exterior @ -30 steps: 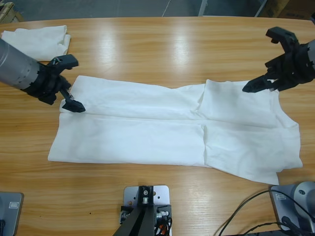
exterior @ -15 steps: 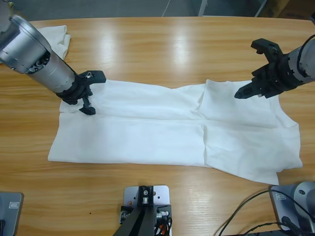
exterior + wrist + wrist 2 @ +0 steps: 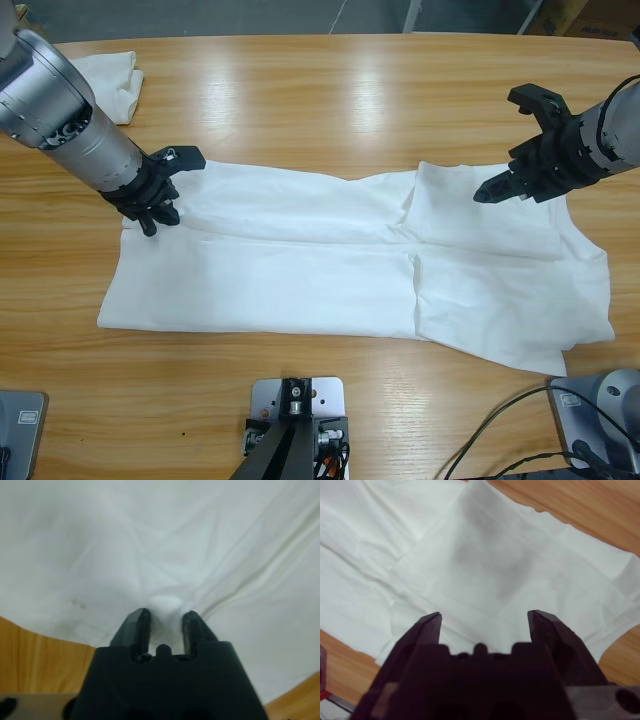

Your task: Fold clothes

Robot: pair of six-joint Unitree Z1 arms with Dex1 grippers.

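Note:
A large white T-shirt (image 3: 300,260) lies flat across the table, with its long edges folded in and its right part doubled over. My left gripper (image 3: 152,220) is down on the shirt's upper left corner. In the left wrist view the left gripper (image 3: 165,614) has its jaws close together, with a small bump of the white cloth (image 3: 150,540) pinched between them. My right gripper (image 3: 495,147) stands open over the shirt's upper right part. The right wrist view shows the right gripper (image 3: 485,614) with wide jaws above the folded cloth (image 3: 510,560), holding nothing.
A second white garment (image 3: 110,75) lies folded at the table's far left corner, behind the left arm. Bare wooden table (image 3: 330,100) runs along the far side and in front of the shirt. Black cables (image 3: 500,440) trail at the near right.
The left arm swung in from the left edge, set its gripper on the shirt's upper left corner and closed on the cloth. The right gripper shifted a little left over the shirt, still open.

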